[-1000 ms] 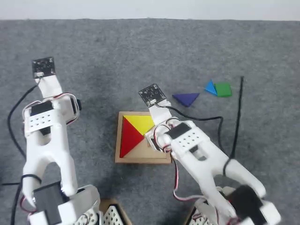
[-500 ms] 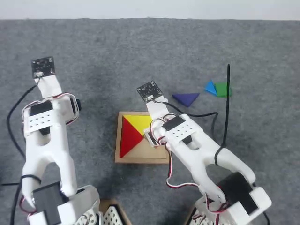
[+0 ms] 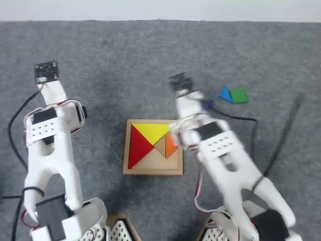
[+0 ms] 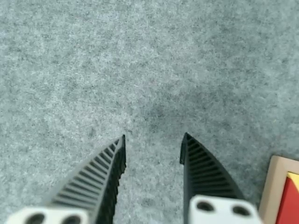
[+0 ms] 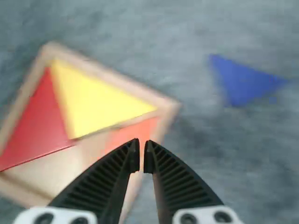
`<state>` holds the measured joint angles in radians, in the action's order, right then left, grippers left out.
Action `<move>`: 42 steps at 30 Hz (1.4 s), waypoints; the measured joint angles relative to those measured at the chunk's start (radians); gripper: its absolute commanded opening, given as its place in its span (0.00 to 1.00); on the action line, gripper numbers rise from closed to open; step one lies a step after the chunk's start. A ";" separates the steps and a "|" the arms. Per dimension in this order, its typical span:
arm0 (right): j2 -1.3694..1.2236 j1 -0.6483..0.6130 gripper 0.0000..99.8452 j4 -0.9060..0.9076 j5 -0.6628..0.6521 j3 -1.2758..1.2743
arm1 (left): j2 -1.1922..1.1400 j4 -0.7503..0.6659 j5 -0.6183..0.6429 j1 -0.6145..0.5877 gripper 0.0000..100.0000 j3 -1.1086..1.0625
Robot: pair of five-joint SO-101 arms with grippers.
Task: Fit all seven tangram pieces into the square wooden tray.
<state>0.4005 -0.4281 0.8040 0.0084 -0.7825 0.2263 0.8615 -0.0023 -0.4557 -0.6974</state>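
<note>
Right tool [image 5: 141, 142] closed over tray [image 3: 150, 171] | left tool [image 4: 154, 136] parted over carpet [image 4: 140, 56]

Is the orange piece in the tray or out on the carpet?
In: the orange piece lies within the tray, beside the yellow triangle.

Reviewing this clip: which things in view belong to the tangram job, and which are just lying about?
Part of the job:
wooden tray
yellow triangle, red triangle and orange piece, in the tray
dark blue triangle, light blue triangle and green piece, loose on the mat

Lying about:
black cable
grey mat
</note>
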 measured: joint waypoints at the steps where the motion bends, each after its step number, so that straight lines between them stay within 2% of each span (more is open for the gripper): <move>1: 0.002 0.054 0.09 0.011 -0.032 0.008 | 0.000 0.000 0.000 0.000 0.19 -0.009; 7: -0.063 0.287 0.22 0.031 -0.112 0.141 | 0.000 -0.002 0.002 0.008 0.19 -0.015; 10: -0.175 0.341 0.23 0.034 -0.130 0.262 | 0.000 -0.002 0.000 0.023 0.19 -0.015; 15: -0.448 0.422 0.23 0.034 -0.245 0.482 | 0.000 -0.002 0.000 0.018 0.19 -0.015; 22: -0.792 0.476 0.23 0.034 -0.305 0.769 | 0.000 -0.002 0.000 0.018 0.19 -0.015; 29: -1.031 0.476 0.23 0.129 -0.334 1.026 | 0.000 -0.002 0.000 0.023 0.19 -0.015; 35: -1.138 0.473 0.23 0.192 -0.341 1.185 | 0.000 -0.002 0.000 0.021 0.19 -0.015; 42: -1.177 0.474 0.23 0.295 -0.342 1.217 | 0.000 -0.002 0.000 0.021 0.19 -0.015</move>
<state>-0.7764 0.0460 1.0986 -0.3337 0.4342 0.2263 0.8600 -0.0023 -0.4342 -0.7127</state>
